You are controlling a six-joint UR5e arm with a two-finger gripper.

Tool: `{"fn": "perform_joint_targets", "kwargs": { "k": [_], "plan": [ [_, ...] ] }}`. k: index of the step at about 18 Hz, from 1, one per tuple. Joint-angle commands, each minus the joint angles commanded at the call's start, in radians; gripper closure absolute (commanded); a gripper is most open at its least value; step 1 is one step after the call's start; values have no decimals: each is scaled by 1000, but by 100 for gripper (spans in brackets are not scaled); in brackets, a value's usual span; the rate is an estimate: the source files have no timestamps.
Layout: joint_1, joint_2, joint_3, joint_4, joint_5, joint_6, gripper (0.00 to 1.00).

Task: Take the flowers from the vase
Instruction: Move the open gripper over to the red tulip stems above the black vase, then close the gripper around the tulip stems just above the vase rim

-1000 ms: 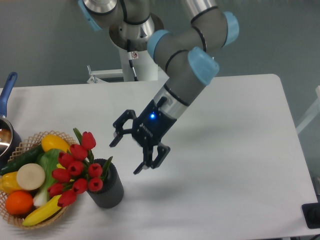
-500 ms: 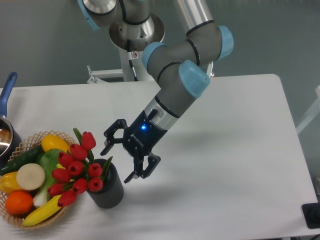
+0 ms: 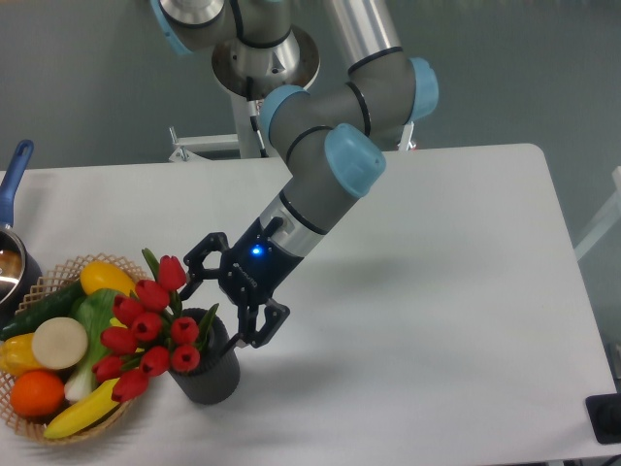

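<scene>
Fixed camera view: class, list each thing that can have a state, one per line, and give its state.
tool: open, fingers spread beside the flowers, holding nothing
flowers: in the vase, leaning left over the basket
vase: upright on the table
basket: filled with fruit and vegetables

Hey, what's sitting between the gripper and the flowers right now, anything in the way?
Nothing. In the camera view the open gripper is right beside the flowers, its fingers by the vase mouth, with no object between them.
</scene>
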Motion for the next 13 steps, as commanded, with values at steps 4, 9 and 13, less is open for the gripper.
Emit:
{"fn": "perform_joint_targets", "kwargs": {
  "k": [4, 9, 13],
  "plan": [
    [-28, -12, 9, 0, -2, -3, 0],
    [-28, -20, 6, 20, -5, -3, 0],
    [-29, -17, 2, 20, -9, -5, 0]
  ]
}}
